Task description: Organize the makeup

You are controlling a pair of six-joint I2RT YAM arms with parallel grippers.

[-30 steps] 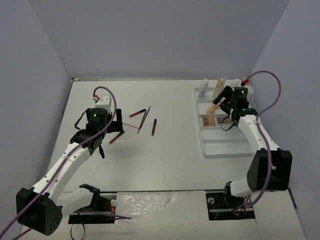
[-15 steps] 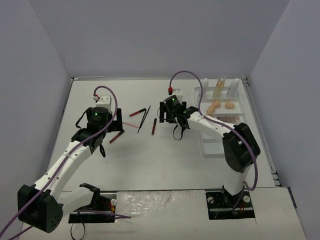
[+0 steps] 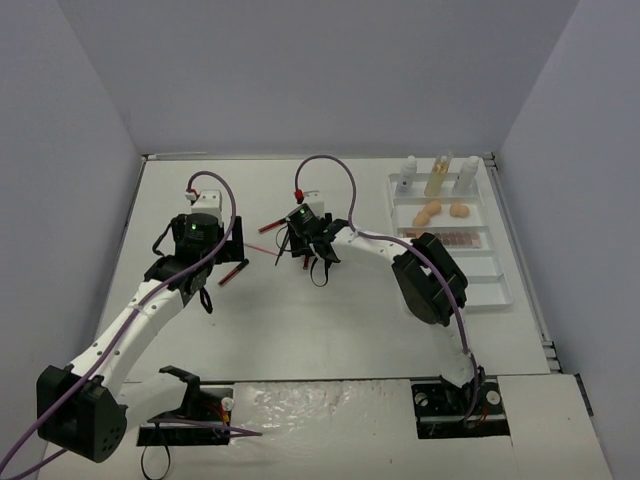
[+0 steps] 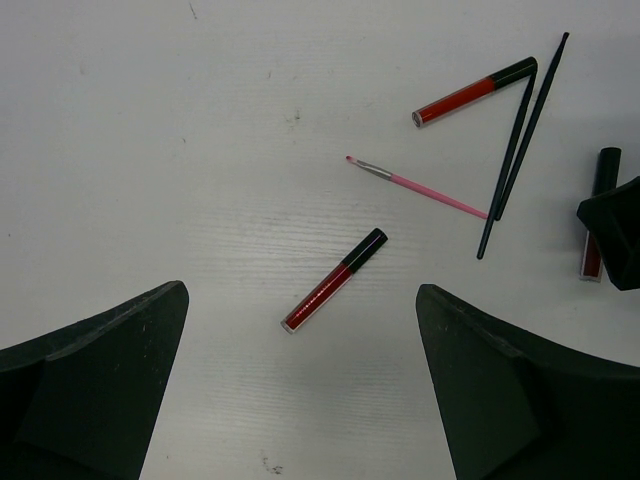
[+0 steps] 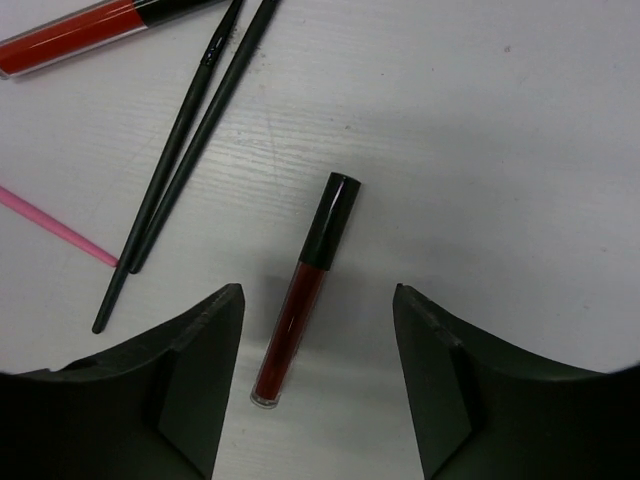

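Since a second ago our right arm has swung away from the white tray (image 3: pixel 500 292) and across to the middle of the counter (image 3: pixel 300 330). The dark red lip tube (image 5: pixel 303 300) lies flat there, black cap pointing away. It sits between the fingers of the right hand (image 5: pixel 316 310), which stand spread on either side of it and touch nothing. Just left of it lie two thin black brushes (image 5: pixel 185 150) side by side, with a pink brush (image 4: pixel 425 192) and a bright red lip tube (image 4: pixel 470 92) near them. A nearer red lip tube (image 4: pixel 333 280) lies below our left hand (image 4: pixel 300 300), which is spread wide and holds nothing. Well off to the right, the tray holds two white bottles (image 3: pixel 466 175), an amber bottle (image 3: pixel 438 178), beige sponges (image 3: pixel 459 209) and a palette (image 3: pixel 445 238)
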